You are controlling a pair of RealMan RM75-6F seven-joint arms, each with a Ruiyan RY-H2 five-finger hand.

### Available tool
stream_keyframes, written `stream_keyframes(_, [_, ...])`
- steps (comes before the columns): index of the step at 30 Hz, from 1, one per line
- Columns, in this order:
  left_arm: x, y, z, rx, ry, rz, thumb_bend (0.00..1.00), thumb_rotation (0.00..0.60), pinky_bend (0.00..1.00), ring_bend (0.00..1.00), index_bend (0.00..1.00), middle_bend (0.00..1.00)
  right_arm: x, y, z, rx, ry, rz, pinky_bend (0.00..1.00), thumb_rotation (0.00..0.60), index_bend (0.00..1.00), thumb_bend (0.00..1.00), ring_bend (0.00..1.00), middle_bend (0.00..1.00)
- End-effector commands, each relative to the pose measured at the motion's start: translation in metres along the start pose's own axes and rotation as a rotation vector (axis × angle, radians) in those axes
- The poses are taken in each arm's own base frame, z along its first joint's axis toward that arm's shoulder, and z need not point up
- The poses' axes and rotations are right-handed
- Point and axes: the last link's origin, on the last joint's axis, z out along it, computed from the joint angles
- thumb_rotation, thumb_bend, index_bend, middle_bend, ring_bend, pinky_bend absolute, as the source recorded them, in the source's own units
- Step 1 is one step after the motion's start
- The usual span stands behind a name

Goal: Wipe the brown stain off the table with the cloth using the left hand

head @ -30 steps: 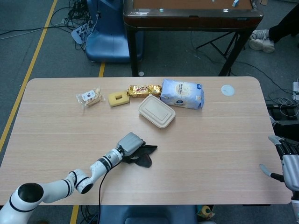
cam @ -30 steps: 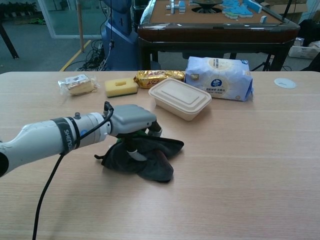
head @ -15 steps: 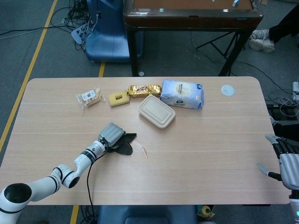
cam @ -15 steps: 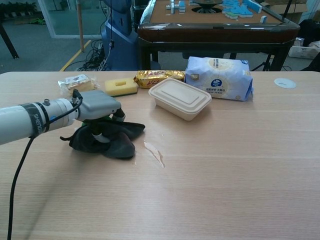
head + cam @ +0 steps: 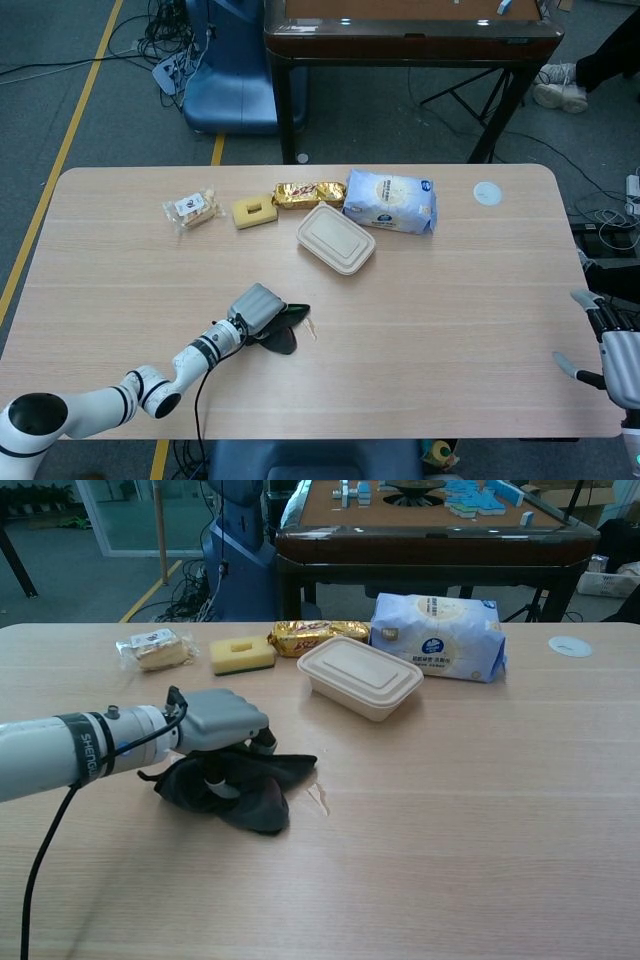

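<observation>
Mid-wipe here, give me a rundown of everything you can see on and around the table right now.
cloth: 1, dark grey, near-left part of the table, under the left hand
stain: 1, faint brownish smear, just right of the cloth's edge
lidded food box: 1, beige, middle of the table, far half
tissue pack: 1, white and blue, behind the box to the right
gold packet: 1, gold, far side, left of the tissue pack
sponge: 1, yellow, left of the gold packet
snack bag: 1, clear with pale contents, far left
round disc: 1, white, far right
table: 1, light wood
left hand: grey, pressing on the cloth
right hand: grey, at the table's right edge, holding nothing
</observation>
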Motion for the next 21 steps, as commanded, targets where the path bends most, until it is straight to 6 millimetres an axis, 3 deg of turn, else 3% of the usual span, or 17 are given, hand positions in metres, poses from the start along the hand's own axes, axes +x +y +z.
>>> stream_keyframes(1, [0.001,0.021,0.001,-0.056,0.01,-0.002,0.22,0.6,0.83,0.55,0.52,0.55,0.0,0.001,-0.001,-0.003,-0.001,0.001,0.28,0.6,0.15,0.24,0.23,0.2])
stream_keyframes(6, [0.0,0.046,-0.004,-0.126,0.018,0.011,0.22,0.6,0.83,0.55,0.52,0.55,-0.001,0.003,-0.002,-0.006,-0.001,0.007,0.28,0.6,0.15,0.24,0.23,0.2])
stream_keyframes(10, [0.001,0.052,-0.001,-0.131,0.03,0.034,0.22,0.6,0.83,0.55,0.52,0.55,-0.001,0.004,-0.002,-0.008,-0.003,0.01,0.28,0.6,0.15,0.24,0.23,0.2])
stream_keyframes(14, [0.001,0.04,0.009,-0.059,0.035,0.044,0.22,0.6,0.83,0.55,0.52,0.55,0.0,0.004,-0.002,-0.006,0.0,0.012,0.28,0.6,0.15,0.24,0.23,0.2])
stream_keyframes(21, [0.003,-0.009,0.019,0.11,0.034,0.075,0.22,0.6,0.83,0.55,0.52,0.55,0.001,0.006,-0.002,-0.006,0.006,0.013,0.28,0.6,0.15,0.24,0.23,0.2])
